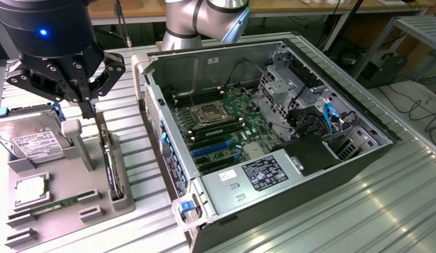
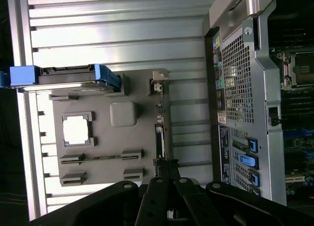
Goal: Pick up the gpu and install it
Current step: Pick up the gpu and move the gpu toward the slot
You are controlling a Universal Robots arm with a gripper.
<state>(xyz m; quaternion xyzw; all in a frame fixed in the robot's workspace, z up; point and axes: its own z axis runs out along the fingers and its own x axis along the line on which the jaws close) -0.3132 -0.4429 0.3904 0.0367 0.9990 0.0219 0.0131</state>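
Claw (image 1: 87, 115) at thin flat dark gpu (image 1: 110, 163)

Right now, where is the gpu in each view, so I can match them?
Exterior view: the gpu stands on edge along the grey tray's side nearest the computer case.
Wrist view: the gpu runs along that same tray side, next to the case.
Shared landmark: the hard drive on the tray.

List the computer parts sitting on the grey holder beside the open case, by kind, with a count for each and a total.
Hard drive: 1
Processor chip: 1
Memory stick: 1
gpu: 1, standing on edge in its slot
Total: 4
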